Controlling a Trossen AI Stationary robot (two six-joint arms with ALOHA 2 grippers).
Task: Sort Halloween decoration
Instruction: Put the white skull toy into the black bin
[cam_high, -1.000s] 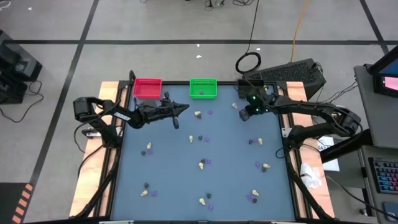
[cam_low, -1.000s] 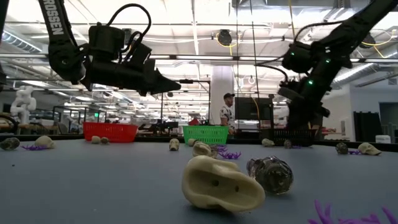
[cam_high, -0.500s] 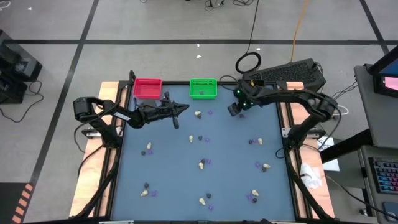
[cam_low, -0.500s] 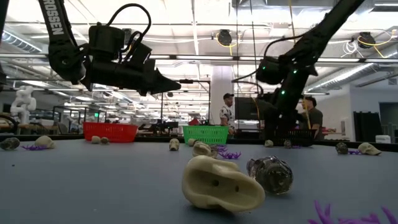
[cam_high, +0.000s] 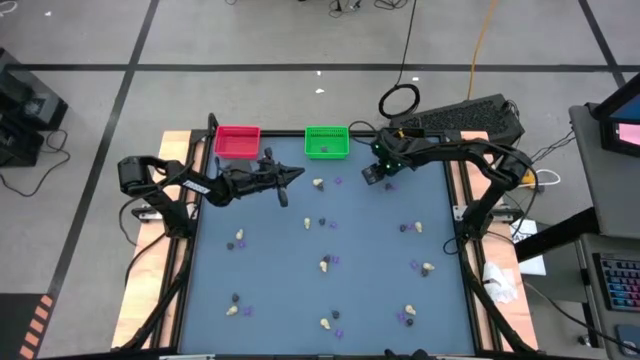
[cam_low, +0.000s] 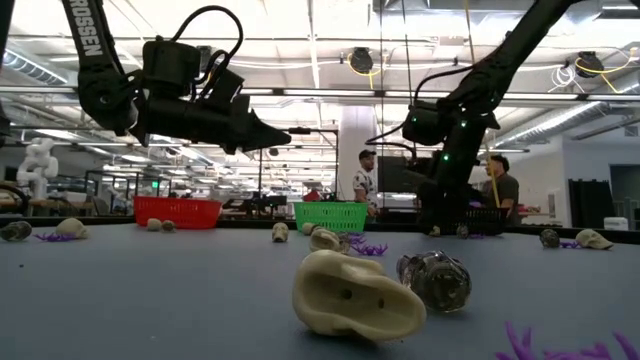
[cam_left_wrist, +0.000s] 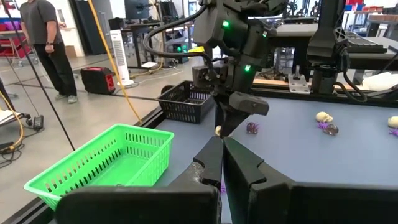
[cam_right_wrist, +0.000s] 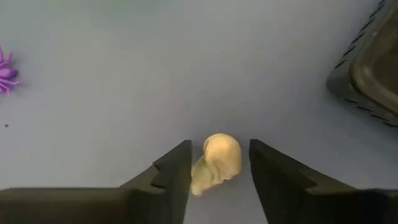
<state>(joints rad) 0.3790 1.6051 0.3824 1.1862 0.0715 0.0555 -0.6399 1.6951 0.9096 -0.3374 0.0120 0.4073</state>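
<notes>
- High view: I judge the sorting barely begun. Most trinkets lie scattered over the table (cam_high: 300, 290), well apart from the green bin (cam_high: 327, 142), with dark specks inside it that I can't identify. The red bin (cam_high: 237, 140) sits beside it, toward the left arm's side. My right end effector (cam_high: 372, 176) hangs just beside the green bin, on the side away from the red one. The left end effector (cam_high: 296, 176) waits near the green bin's front edge.
- Low view: a cream skull (cam_low: 358, 295) and a dark lump (cam_low: 434, 279) lie in the foreground, far from the green bin, unsorted. More small pieces dot the table toward the bins.
- Left wrist view: the left fingers (cam_left_wrist: 245, 168) are pressed together with nothing between them. Past them the right arm stands over the table beside a black bin (cam_left_wrist: 186, 102), with the green bin on the other side.
- Right wrist view: the right end effector stands partly open, its fingers (cam_right_wrist: 176, 168) on either side of a cream trinket (cam_right_wrist: 217, 162) lying on the table. The trinket sits between the tips; I can't tell whether they touch it, and I see no grip on it. A purple bit (cam_right_wrist: 6, 74) lies well apart.
</notes>
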